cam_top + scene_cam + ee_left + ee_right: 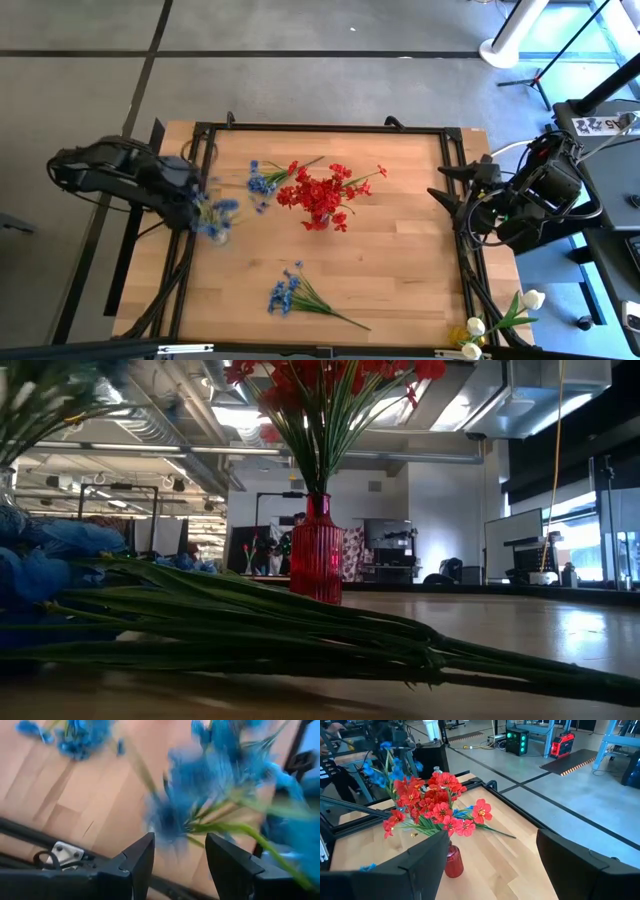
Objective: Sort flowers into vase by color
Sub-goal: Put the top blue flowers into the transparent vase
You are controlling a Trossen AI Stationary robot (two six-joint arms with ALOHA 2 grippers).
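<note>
Blue flowers (215,215) hang blurred at your left end effector (179,854), near the table's (400,270) left edge; whether it grips them you cannot tell. Swing wide and you may clip the red vase (317,550). Your right end effector (490,857) waits, spread wide and empty.

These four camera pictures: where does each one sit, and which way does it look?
High view: overhead, looking straight down on the table; both arms show at its sides.
Low view: at tabletop height, looking across blue flowers to the red vase; no arm visible.
Left wrist view: on the left arm, past its open left claw at blue blooms.
Right wrist view: on the right arm, past its open right claw.
Low and right wrist views share the red vase.
</note>
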